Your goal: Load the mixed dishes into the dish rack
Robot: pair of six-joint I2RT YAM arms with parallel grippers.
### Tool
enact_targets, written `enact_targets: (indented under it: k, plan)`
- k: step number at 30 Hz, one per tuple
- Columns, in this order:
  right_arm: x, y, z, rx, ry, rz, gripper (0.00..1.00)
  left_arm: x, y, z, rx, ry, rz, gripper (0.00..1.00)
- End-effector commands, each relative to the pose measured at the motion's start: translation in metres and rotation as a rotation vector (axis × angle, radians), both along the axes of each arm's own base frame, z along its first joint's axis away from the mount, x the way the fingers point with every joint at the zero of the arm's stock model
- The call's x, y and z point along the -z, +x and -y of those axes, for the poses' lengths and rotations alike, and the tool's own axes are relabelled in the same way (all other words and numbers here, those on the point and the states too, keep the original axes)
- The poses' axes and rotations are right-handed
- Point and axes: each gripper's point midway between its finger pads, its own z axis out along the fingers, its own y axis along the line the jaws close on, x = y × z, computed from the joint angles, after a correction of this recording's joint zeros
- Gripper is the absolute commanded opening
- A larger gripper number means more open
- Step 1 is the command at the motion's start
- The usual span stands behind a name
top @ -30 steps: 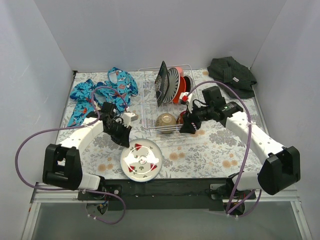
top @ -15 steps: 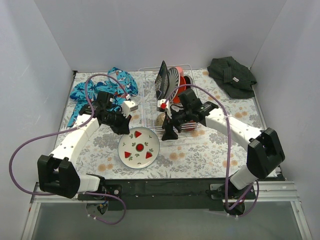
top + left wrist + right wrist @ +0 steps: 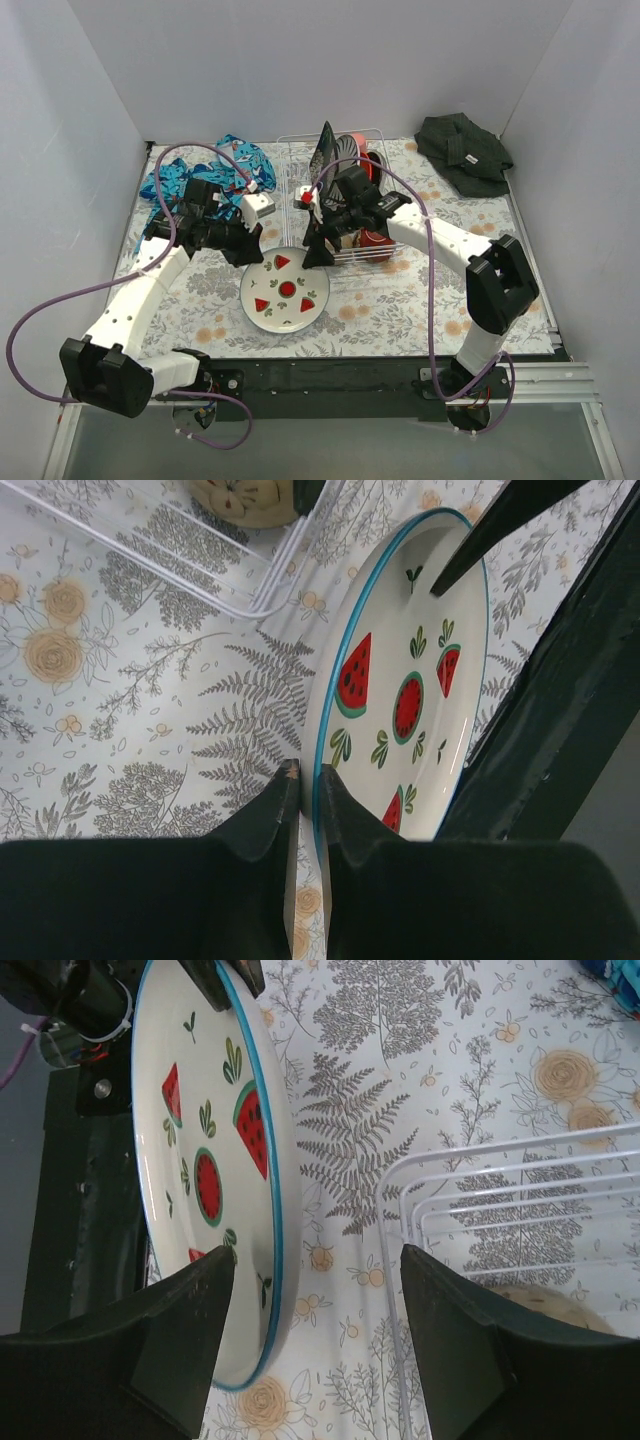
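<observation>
Jaws of the left gripper (image 3: 305, 780) are clenched on the upper-left rim of the watermelon-print white plate (image 3: 285, 292), a pinch that both wrist views resolve. Both wrist views show the right gripper (image 3: 315, 1260) released, its fingers straddling the upper-right rim. Overhead, the round plate sits face up at frame centre, just below the white wire dish rack (image 3: 295, 215). Both arms bend inward toward it.
</observation>
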Motion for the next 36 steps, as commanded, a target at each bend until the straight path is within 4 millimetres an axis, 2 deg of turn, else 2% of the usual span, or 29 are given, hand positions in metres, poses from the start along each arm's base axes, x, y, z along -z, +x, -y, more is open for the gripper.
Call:
enact_targets:
  k: [1, 3, 4, 5, 7, 8, 9, 11, 12, 13, 14, 15, 16, 17, 18, 19, 20, 22, 23, 25, 26, 27, 28, 29, 31, 32, 34, 36]
  plan:
    - [-0.022, -0.005, -0.023, -0.064, 0.078, -0.033, 0.75, -0.061, 0.005, 0.021, 0.002, -0.165, 0.107, 0.0]
    - [-0.022, -0.01, -0.028, -0.088, 0.086, -0.059, 0.7, -0.068, 0.008, 0.021, -0.012, -0.175, 0.129, 0.0]
    - [-0.021, -0.011, -0.03, -0.092, 0.086, -0.066, 0.65, -0.069, 0.009, 0.021, -0.018, -0.177, 0.133, 0.0]
    - [-0.021, -0.011, -0.031, -0.088, 0.086, -0.078, 0.46, -0.07, 0.011, 0.021, -0.026, -0.176, 0.143, 0.0]
    - [-0.024, -0.008, -0.033, -0.074, 0.087, -0.082, 0.21, -0.063, 0.015, 0.017, -0.051, -0.153, 0.142, 0.0]
    - [-0.026, -0.004, -0.034, -0.042, 0.079, -0.081, 0.02, -0.064, 0.021, 0.015, -0.104, -0.158, 0.143, 0.0]
    - [-0.033, 0.0, -0.034, -0.016, 0.08, -0.068, 0.01, -0.062, 0.036, 0.002, -0.207, -0.107, 0.18, 0.07]
    - [-0.045, 0.013, -0.032, 0.053, 0.077, -0.039, 0.01, -0.08, 0.063, -0.015, -0.387, -0.117, 0.256, 0.3]
    - [-0.059, 0.016, -0.029, 0.089, 0.09, -0.035, 0.01, -0.09, 0.083, -0.044, -0.556, -0.06, 0.324, 0.48]
    - [-0.07, 0.02, -0.027, 0.116, 0.103, -0.02, 0.01, -0.128, 0.103, -0.06, -0.667, -0.097, 0.432, 0.55]
    - [-0.085, 0.031, -0.025, 0.164, 0.12, 0.012, 0.01, -0.148, 0.117, -0.094, -0.837, -0.109, 0.48, 0.66]
    - [-0.109, 0.032, -0.022, 0.196, 0.155, 0.024, 0.01, -0.171, 0.126, -0.118, -0.95, -0.118, 0.544, 0.83]
    - [-0.126, 0.037, -0.021, 0.222, 0.188, 0.049, 0.01, -0.204, 0.135, -0.154, -1.122, -0.133, 0.665, 0.95]
    - [-0.147, 0.046, -0.019, 0.268, 0.223, 0.084, 0.01, -0.228, 0.134, -0.177, -1.236, -0.165, 0.737, 0.98]
    - [-0.165, 0.049, -0.016, 0.308, 0.254, 0.111, 0.01, -0.243, 0.132, -0.199, -1.322, -0.178, 0.791, 0.98]
    - [-0.183, 0.057, -0.016, 0.354, 0.298, 0.136, 0.01, -0.255, 0.13, -0.218, -1.39, -0.174, 0.847, 0.98]
    - [-0.195, 0.07, -0.011, 0.438, 0.321, 0.167, 0.01, -0.261, 0.129, -0.226, -1.42, -0.172, 0.863, 0.98]
    - [-0.229, 0.081, -0.005, 0.538, 0.436, 0.21, 0.01, -0.256, 0.126, -0.231, -1.452, -0.17, 0.845, 0.98]
    - [-0.24, 0.095, 0.002, 0.637, 0.475, 0.241, 0.01, -0.253, 0.122, -0.231, -1.452, -0.178, 0.835, 0.98]
    - [-0.263, 0.108, 0.012, 0.739, 0.548, 0.283, 0.01, -0.229, 0.119, -0.227, -1.438, -0.168, 0.772, 0.98]
    - [-0.269, 0.128, 0.027, 0.922, 0.554, 0.306, 0.01, -0.222, 0.117, -0.222, -1.41, -0.177, 0.744, 0.98]
    - [-0.277, 0.14, 0.034, 1.026, 0.558, 0.332, 0.01, -0.215, 0.112, -0.219, -1.399, -0.182, 0.725, 0.98]
    - [-0.279, 0.156, 0.051, 1.177, 0.547, 0.37, 0.01, -0.207, 0.108, -0.216, -1.4, -0.198, 0.687, 0.98]
    - [-0.272, 0.165, 0.051, 1.223, 0.514, 0.41, 0.01, -0.203, 0.106, -0.216, -1.394, -0.209, 0.664, 0.98]
    - [-0.277, 0.178, 0.06, 1.328, 0.518, 0.453, 0.01, -0.194, 0.098, -0.214, -1.39, -0.225, 0.623, 0.98]
    - [-0.269, 0.187, 0.067, 1.395, 0.495, 0.469, 0.01, -0.193, 0.094, -0.217, -1.402, -0.236, 0.613, 0.98]
    - [-0.267, 0.194, 0.072, 1.449, 0.502, 0.498, 0.01, -0.187, 0.089, -0.214, -1.385, -0.244, 0.589, 0.98]
    - [-0.257, 0.204, 0.071, 1.489, 0.48, 0.504, 0.01, -0.184, 0.085, -0.214, -1.384, -0.246, 0.578, 0.98]
